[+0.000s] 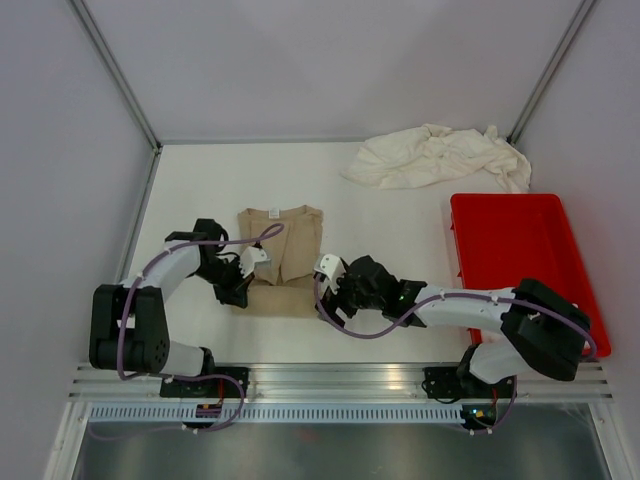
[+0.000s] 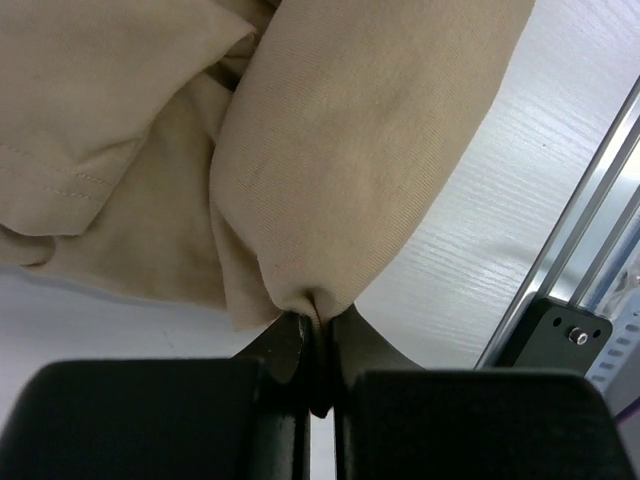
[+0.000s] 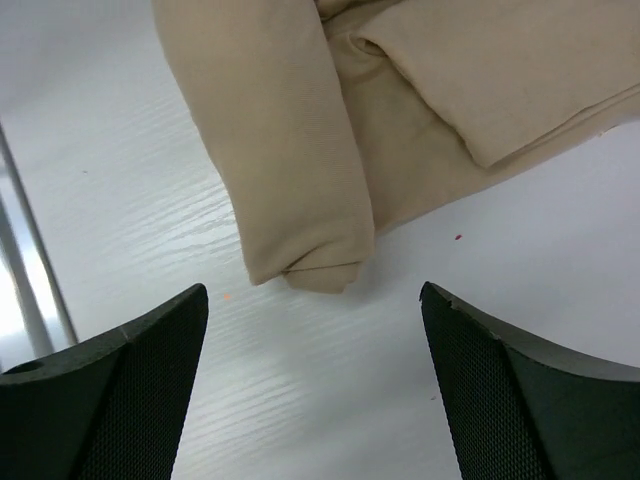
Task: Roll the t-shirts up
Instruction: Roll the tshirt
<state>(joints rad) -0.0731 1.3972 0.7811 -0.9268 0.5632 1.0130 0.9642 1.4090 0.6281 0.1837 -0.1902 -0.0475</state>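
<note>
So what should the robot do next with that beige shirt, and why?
Probably move the right gripper forward and close it on its end of the roll. It stands open just short of the tan t-shirt, touching nothing, while the left gripper is shut on the other end. Holding both ends should let the roll turn evenly.

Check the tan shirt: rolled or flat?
The tan shirt is partly rolled: near end curled into a tube, pinched by the left gripper; far part lies flat.
</note>
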